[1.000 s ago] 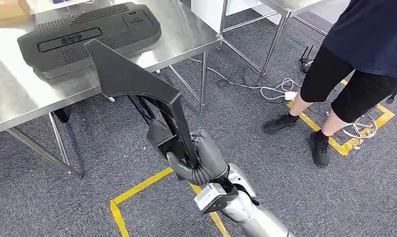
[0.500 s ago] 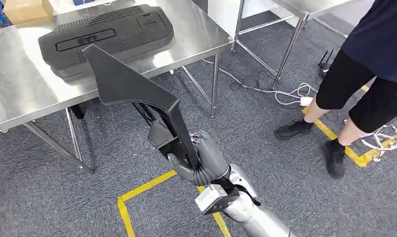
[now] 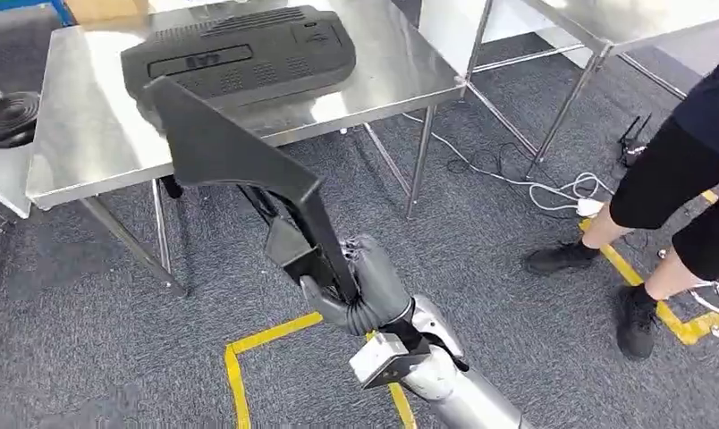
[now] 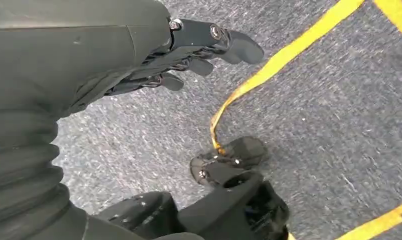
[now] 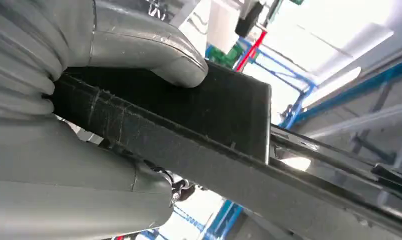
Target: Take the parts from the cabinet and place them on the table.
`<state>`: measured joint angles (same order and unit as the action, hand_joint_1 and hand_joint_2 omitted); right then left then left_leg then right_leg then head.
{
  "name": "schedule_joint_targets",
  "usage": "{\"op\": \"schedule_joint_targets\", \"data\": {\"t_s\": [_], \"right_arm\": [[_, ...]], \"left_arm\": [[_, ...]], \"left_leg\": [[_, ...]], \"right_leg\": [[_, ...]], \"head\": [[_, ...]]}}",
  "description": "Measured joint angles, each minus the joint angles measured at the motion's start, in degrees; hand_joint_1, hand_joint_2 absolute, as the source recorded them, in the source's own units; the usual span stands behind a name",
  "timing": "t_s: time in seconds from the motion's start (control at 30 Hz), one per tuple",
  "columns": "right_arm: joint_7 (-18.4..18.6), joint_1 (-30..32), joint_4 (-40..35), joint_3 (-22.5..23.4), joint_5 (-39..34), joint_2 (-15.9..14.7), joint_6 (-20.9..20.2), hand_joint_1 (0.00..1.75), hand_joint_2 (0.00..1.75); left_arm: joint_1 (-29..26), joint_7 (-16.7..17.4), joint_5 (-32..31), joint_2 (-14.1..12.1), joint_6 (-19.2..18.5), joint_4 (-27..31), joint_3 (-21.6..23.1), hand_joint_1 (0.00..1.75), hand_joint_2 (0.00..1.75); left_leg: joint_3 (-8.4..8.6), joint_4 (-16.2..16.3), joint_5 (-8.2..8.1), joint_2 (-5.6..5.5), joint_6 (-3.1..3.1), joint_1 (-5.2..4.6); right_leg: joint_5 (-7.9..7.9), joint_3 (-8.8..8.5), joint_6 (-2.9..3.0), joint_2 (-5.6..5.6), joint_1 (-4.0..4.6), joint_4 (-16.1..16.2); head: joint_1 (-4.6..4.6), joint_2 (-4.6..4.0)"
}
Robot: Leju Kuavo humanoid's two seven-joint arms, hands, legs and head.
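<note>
Right hand: while carried toward the counter (image 3: 88, 134), the black part (image 3: 240, 161) is gripped low by the right hand (image 3: 365, 286), raised for clearance.
Left hand: the left hand (image 4: 189, 50) hangs spread, nothing held.

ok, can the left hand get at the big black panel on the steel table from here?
Probably not yet. The left hand hangs low over the carpet, holding nothing. The black panel lies on the steel table, well ahead, and the black part in the right hand stands between.

- Black plastic bracket (image 3: 240, 165): wedge-shaped panel on a slim stem, held upright off the floor, tilted toward the worktop (image 3: 88, 152).
- Wide black vented panel (image 3: 240, 55): lies flat on the worktop, seemingly face up.
</note>
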<state>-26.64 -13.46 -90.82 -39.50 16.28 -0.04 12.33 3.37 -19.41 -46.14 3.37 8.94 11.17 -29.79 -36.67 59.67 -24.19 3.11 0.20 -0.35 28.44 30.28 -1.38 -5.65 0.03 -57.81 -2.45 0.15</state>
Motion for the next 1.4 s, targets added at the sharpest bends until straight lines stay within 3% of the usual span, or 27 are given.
{"op": "schedule_joint_targets", "data": {"t_s": [0.07, 0.1, 0.13, 0.17, 0.23, 0.27, 0.3, 0.37, 0.4, 0.43, 0.57, 0.6, 0.63, 0.67, 0.7, 0.73, 0.77, 0.8, 0.83, 0.9, 0.93, 0.97, 1.03, 1.1, 1.27, 1.37, 1.4], "right_arm": [[0.0, -0.1, 0.0, 0.0, 0.0, 0.1, 0.0, 1.75, 1.75], [0.0, -0.2, -0.1, 0.0, 0.0, 0.1, 0.0, 1.75, 1.75], [0.0, -0.2, -0.2, 0.0, 0.0, 0.1, 0.0, 1.75, 1.75], [-0.1, -0.3, -0.2, 0.0, 0.0, 0.0, 0.0, 1.75, 1.75], [-0.1, -0.1, -0.1, 0.0, 0.0, -0.4, 0.0, 1.75, 1.75], [-0.1, -0.1, -0.1, 0.0, 0.1, -0.5, 0.0, 1.75, 1.75], [0.0, -0.1, -0.1, 0.0, 0.2, -0.5, 0.0, 1.75, 1.75], [0.0, -0.2, -0.1, 0.0, 0.2, -0.5, 0.0, 1.75, 1.75], [-0.1, -0.2, -0.1, 0.0, 0.3, -0.5, 0.0, 1.75, 1.75], [-0.1, -0.2, -0.1, 0.0, 0.3, -0.5, 0.0, 1.75, 1.75], [0.0, -0.3, -0.1, 0.0, 0.3, -0.4, 0.0, 1.75, 1.75], [0.0, -0.4, -0.1, 0.0, 0.3, -0.2, 0.0, 1.75, 1.75], [0.0, -0.3, -0.1, 0.0, 0.3, -0.2, 0.1, 1.75, 1.75], [0.0, -0.3, -0.1, 0.0, 0.3, -0.2, 0.1, 1.75, 1.75], [0.1, -0.2, -0.1, 0.0, 0.2, -0.2, 0.2, 1.75, 1.75], [0.2, -0.2, -0.1, 0.0, 0.0, -0.2, 0.3, 1.75, 1.75], [0.3, -0.1, -0.1, 0.0, -0.2, -0.2, 0.5, 1.75, 1.75], [0.3, -0.1, -0.1, 0.0, -0.3, -0.2, 0.6, 1.75, 1.75], [0.5, -0.1, -0.1, 0.0, -0.1, -0.2, 0.8, 1.75, 1.75], [1.3, -0.1, -0.1, 0.0, 2.2, -0.2, 2.0, 1.75, 1.75], [2.0, -0.3, -0.1, 0.0, 4.2, -0.2, 3.0, 1.75, 1.75], [3.2, -0.8, -0.1, 0.0, 7.0, -0.3, 4.1, 1.75, 1.75], [7.7, -2.5, 0.0, -0.1, 16.0, -1.0, 6.3, 1.75, 1.75], [11.1, -4.2, 0.1, -0.1, 21.4, -2.1, 6.8, 1.75, 1.75], [12.3, -6.7, 0.2, -0.1, 23.2, -2.9, 7.1, 1.75, 1.75], [16.7, -8.8, 0.5, -0.7, 31.3, -3.8, 6.7, 1.75, 1.75], [18.4, -10.1, 0.7, -1.0, 34.1, -4.4, 5.5, 1.75, 1.75]], "left_arm": [[-0.1, 0.0, 0.0, 0.0, 0.0, 0.0, 0.0, 0.00, 1.75], [-0.2, 0.0, 0.0, 0.1, 0.0, 0.0, 0.0, 0.00, 1.75], [-0.1, 0.0, 0.0, 0.1, 0.0, 0.0, 0.0, 0.00, 1.75], [0.1, 0.0, 0.0, 0.1, 0.0, 0.0, 0.0, 0.00, 1.75], [0.1, 0.0, 0.0, 0.1, 0.0, 0.0, 0.0, 0.00, 1.75], [0.1, 0.0, 0.0, 0.1, 0.0, 0.0, 0.0, 0.00, 1.75], [0.1, 0.0, 0.0, 0.1, 0.0, 0.0, 0.0, 0.00, 1.75], [0.0, 0.0, -0.1, 0.2, -0.1, 0.0, 0.0, 0.00, 1.75], [0.0, 0.0, -0.1, 0.3, -0.1, 0.0, 0.0, 0.00, 1.75], [0.1, 0.0, -0.1, 0.3, -0.1, 0.0, 0.0, 0.00, 1.75], [-0.3, 0.0, -0.1, 0.3, -0.1, 0.0, 0.0, 0.00, 1.75], [-0.4, 0.0, -0.1, 0.1, -0.1, 0.0, 0.0, 0.00, 1.75], [-0.3, 0.0, -0.1, 0.2, -0.1, 0.0, 0.0, 0.00, 1.75], [-0.1, 0.0, -0.1, 0.2, -0.1, 0.0, 0.0, 0.00, 1.75], [-0.1, 0.0, -0.1, 0.2, -0.1, 0.0, 0.0, 0.00, 1.75], [-0.1, 0.0, -0.1, 0.2, -0.1, 0.0, 0.0, 0.00, 1.75], [-0.1, 0.0, -0.1, 0.3, -0.2, 0.0, 0.0, 0.00, 1.75], [-0.1, 0.0, -0.1, 0.3, -0.2, 0.0, 0.0, 0.00, 1.75], [-0.2, 0.0, -0.1, 0.2, -0.3, 0.0, 0.0, 0.00, 1.75], [-0.1, 0.0, -0.1, 0.1, -0.5, 0.0, 0.0, 0.00, 1.75], [-0.1, 0.0, -0.2, 0.3, -0.6, 0.0, 0.0, 0.00, 1.75], [0.0, 0.0, -0.3, 0.3, -0.7, 0.0, 0.0, 0.00, 1.75], [-0.1, 0.2, -0.5, 0.4, -1.1, 0.0, 0.0, 0.00, 1.75], [-0.1, 0.3, -0.6, 0.3, -1.2, 0.0, 0.0, 0.00, 1.75], [-0.1, 0.5, -0.7, 0.3, -1.2, 0.0, -0.2, 0.00, 1.75], [-0.1, 0.8, -1.1, 0.3, -1.3, 0.0, -0.3, 0.00, 1.75], [0.0, 1.1, -1.2, 0.2, -1.5, 0.0, -0.3, 0.00, 1.75]], "left_leg": [[0.11, -0.4, 0.20, -1.56, 0.63, 0.14], [0.37, -0.7, 0.32, -2.16, 0.88, 0.58], [0.37, -0.7, 0.40, -2.72, 1.22, 0.67], [0.28, -0.7, 0.45, -3.44, 1.48, 0.66], [0.23, -0.7, 0.42, -5.23, 1.59, 0.64], [0.25, -0.7, 0.41, -6.04, 1.59, 0.62], [0.28, -0.7, 0.41, -6.88, 1.59, 0.62], [0.46, -0.7, 0.42, -8.69, 1.56, 0.63], [0.42, -0.7, 0.43, -9.43, 1.51, 0.69], [0.29, -0.4, 0.40, -10.13, 1.23, 0.26], [-0.14, -1.0, 0.91, -12.12, -0.01, 0.52], [-0.32, -0.2, 0.44, -9.31, -0.21, 0.49], [-1.09, 1.7, -1.11, -6.15, -0.52, 0.19], [-2.89, 5.7, -3.48, -4.43, -0.89, 0.42], [-5.08, 10.4, -5.70, -3.75, -1.15, 0.71], [-7.19, 14.8, -7.41, -3.44, -1.44, 0.98], [-8.43, 17.3, -7.74, -3.31, -1.77, 1.29], [-7.97, 16.4, -6.67, -3.29, -1.98, 1.59], [-6.25, 13.1, -4.66, -3.24, -2.15, 1.83], [-0.38, 2.6, 0.03, -2.70, -2.45, 2.20], [0.95, 0.3, -1.08, -2.23, -2.64, 2.00], [0.77, 0.0, -0.76, -2.80, -1.89, 1.84], [0.65, -0.1, -0.55, -2.90, -1.71, 1.94], [0.62, -0.1, -0.51, -3.21, -1.58, 1.73], [0.56, -0.1, -0.59, -3.50, -1.00, 1.39], [0.37, 0.0, -0.48, -3.44, -0.72, 1.18], [0.33, 0.0, -0.45, -3.41, -0.68, 1.17]], "right_leg": [[0.41, -0.51, -0.71, -1.34, 0.08, 0.2], [1.03, 0.03, -0.94, 0.06, -0.22, -0.7], [2.40, 1.29, -0.72, 2.52, -0.26, -3.4], [4.21, 3.71, -0.35, 4.22, -0.30, -8.1], [6.95, 9.09, -0.16, 5.31, -0.33, -17.7], [6.71, 10.33, -0.49, 5.44, -0.32, -19.0], [5.36, 10.30, -0.96, 5.49, -0.32, -17.5], [0.39, 6.59, -2.00, 6.42, -0.39, -7.8], [-1.77, 4.30, -2.17, 8.75, -0.64, -2.4], [-2.12, 3.78, -1.48, 10.16, -0.61, -0.8], [-2.68, 3.10, -0.01, 7.79, -0.48, -0.4], [-2.88, 2.73, 0.35, 7.27, -1.17, 0.1], [-2.74, 2.52, 1.00, 6.90, -1.12, 0.2], [-2.59, 2.37, 1.22, 6.29, -1.05, 0.2], [-2.50, 2.26, 1.35, 5.75, -0.98, 0.2], [-2.44, 2.26, 1.39, 5.30, -0.98, 0.1], [-2.42, 2.24, 1.36, 4.91, -1.00, 0.1], [-2.40, 2.19, 1.33, 4.69, -1.07, 0.1], [-2.34, 2.11, 1.24, 4.58, -1.19, 0.1], [-1.88, 1.70, 0.53, 4.43, -1.46, -0.2], [-1.59, 1.81, 0.01, 4.33, -0.95, -0.4], [-1.51, 2.03, -0.17, 4.31, -0.67, -0.6], [-1.63, 2.19, 0.64, 4.39, -0.67, -0.6], [-1.62, 1.89, 0.63, 4.29, -0.80, -0.1], [-1.93, 1.58, 0.07, 3.96, -0.98, 0.5], [-2.18, 1.77, -0.41, 3.96, -1.13, 0.5], [-2.18, 1.86, -0.88, 3.97, -1.16, 0.5]], "head": [[-0.06, 0.00], [0.05, 0.00], [-0.02, 0.00], [0.22, 0.00], [0.22, 0.00], [0.20, 0.00], [0.20, 0.00], [0.22, 0.00], [0.24, 0.00], [0.15, 0.00], [0.15, 0.00], [0.13, 0.00], [-0.15, 0.00], [-0.17, 0.00], [-0.17, 0.00], [-0.13, 0.00], [-0.20, 0.00], [-0.19, 0.00], [-0.20, 0.00], [-0.17, 0.00], [-0.21, 0.00], [-0.37, 0.00], [-0.22, 0.00], [-0.17, 0.00], [-0.17, 0.00], [-0.17, 0.00], [-0.17, 0.00]]}}
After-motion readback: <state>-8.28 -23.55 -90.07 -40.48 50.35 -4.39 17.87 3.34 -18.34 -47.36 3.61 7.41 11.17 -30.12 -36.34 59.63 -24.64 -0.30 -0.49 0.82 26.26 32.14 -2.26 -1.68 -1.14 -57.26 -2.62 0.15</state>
